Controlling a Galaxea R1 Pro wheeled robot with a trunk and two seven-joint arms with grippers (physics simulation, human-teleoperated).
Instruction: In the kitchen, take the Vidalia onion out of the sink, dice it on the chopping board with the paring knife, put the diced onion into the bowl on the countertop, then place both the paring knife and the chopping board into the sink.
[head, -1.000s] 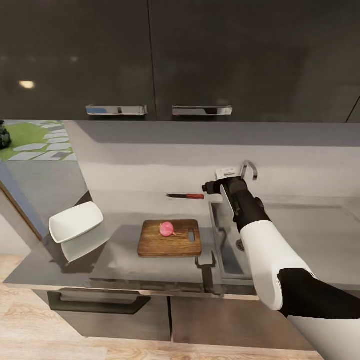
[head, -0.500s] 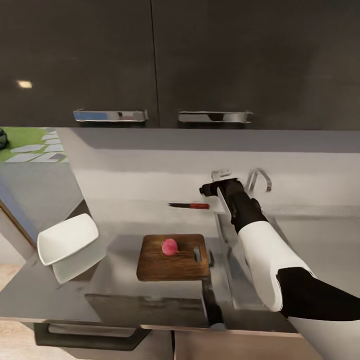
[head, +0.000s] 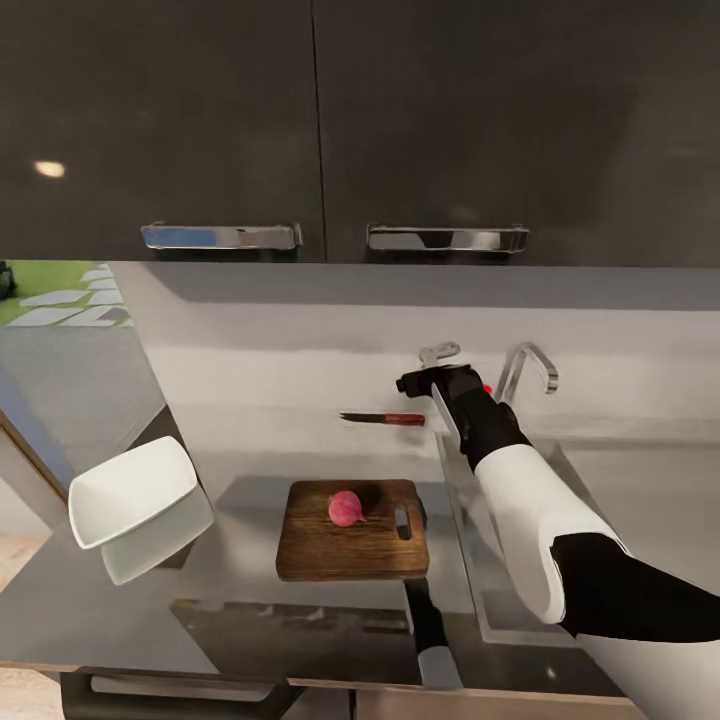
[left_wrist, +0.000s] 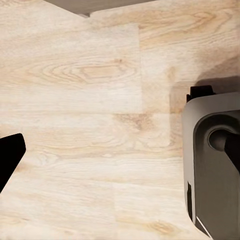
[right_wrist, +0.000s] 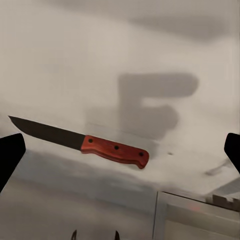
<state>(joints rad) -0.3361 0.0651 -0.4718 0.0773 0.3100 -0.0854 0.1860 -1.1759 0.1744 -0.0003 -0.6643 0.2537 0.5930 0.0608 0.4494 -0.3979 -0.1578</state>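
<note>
Head view: right gripper (head: 412, 381) hovering spread wide just beside the paring knife (head: 383, 418), flat on the countertop (head: 250, 440) near the backsplash, behind chopping board (head: 352, 543) carrying the onion (head: 345, 508). Bowl (head: 132, 490) well left at the counter's edge; sink (head: 530, 560) and tap (head: 528, 366) right of the board, under the right arm. Left gripper (left_wrist: 120, 155) parted over wooden floor

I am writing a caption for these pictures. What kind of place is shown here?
A kitchen, rendered in a simulator. Glossy black cabinets hang above a grey countertop with a sink and tap. A chopping board with an onion and a knife lie on it.
</note>
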